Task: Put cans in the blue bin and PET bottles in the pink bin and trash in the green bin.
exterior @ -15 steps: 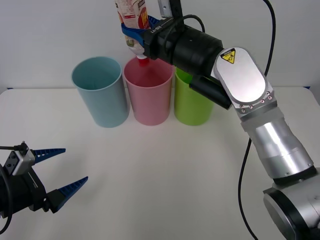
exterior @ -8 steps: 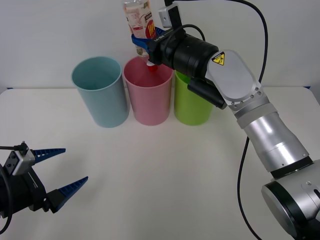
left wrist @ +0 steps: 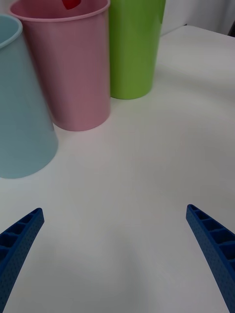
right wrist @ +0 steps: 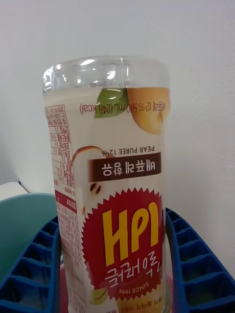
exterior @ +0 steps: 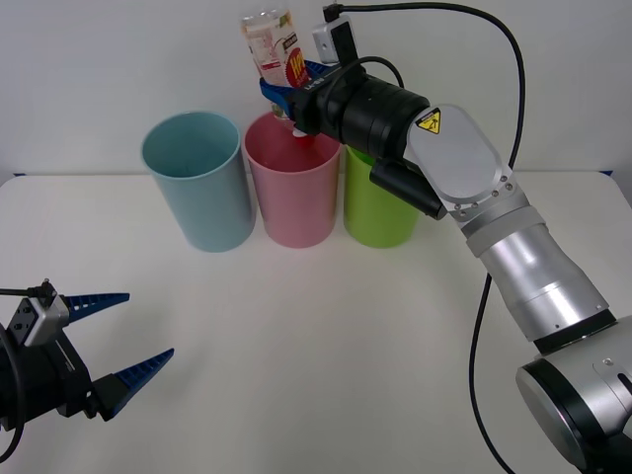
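We see the PET bottle [right wrist: 115, 195] inverted, clamped between the right gripper [right wrist: 115, 274] jaws, blue bin [right wrist: 24, 230] rim behind.

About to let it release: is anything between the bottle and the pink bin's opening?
Nothing visible is. The right claw holds the bottle cap-down, directly above the pink bin, whose mouth is open. The left claw waits open, over the table.
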Action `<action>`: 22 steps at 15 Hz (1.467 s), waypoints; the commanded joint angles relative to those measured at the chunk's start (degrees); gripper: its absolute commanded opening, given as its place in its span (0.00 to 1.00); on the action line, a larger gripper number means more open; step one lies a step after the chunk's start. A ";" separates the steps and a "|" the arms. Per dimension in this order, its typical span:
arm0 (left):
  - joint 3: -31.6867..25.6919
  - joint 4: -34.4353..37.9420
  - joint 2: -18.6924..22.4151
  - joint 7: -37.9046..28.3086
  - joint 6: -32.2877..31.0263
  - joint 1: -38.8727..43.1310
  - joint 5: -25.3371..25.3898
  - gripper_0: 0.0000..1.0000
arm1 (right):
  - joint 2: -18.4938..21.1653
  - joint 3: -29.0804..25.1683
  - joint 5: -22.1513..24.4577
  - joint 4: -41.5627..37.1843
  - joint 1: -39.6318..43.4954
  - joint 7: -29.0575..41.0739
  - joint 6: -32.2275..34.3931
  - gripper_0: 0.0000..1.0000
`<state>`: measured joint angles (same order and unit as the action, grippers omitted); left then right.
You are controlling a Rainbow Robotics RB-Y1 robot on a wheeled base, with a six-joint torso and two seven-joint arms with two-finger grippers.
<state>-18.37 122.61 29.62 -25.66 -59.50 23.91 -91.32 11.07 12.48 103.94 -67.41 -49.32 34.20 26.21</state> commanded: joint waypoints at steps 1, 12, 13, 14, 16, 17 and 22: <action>0.00 0.00 0.00 0.00 0.00 0.00 0.00 1.00 | 0.09 0.00 -0.84 -0.01 0.01 -0.71 0.06 1.00; 0.00 0.00 0.00 0.00 0.00 0.00 0.00 1.00 | 3.43 0.26 -8.49 -4.31 0.10 -0.53 4.99 1.00; 0.00 0.00 0.00 0.00 0.00 0.00 0.00 1.00 | 5.19 0.26 -11.65 -6.69 0.54 -0.53 7.01 1.00; 0.00 0.00 0.00 0.00 0.00 0.00 0.00 1.00 | 6.86 0.26 -13.67 -9.15 1.68 -0.53 8.15 1.00; 0.00 0.00 0.00 0.00 0.00 0.00 0.00 1.00 | 11.69 0.26 -18.24 -16.88 6.60 -0.36 10.96 1.00; 0.00 0.00 0.00 0.00 0.00 0.00 0.00 1.00 | 13.89 0.26 -19.83 -20.31 8.80 -0.18 11.84 1.00; 0.00 0.00 0.00 0.00 0.00 0.00 0.00 1.00 | 25.49 -4.22 -28.97 -38.85 25.68 -0.71 17.99 1.00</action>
<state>-18.37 122.61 29.62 -25.66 -59.50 23.90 -91.32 35.67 9.99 75.73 -104.15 -26.34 33.75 42.24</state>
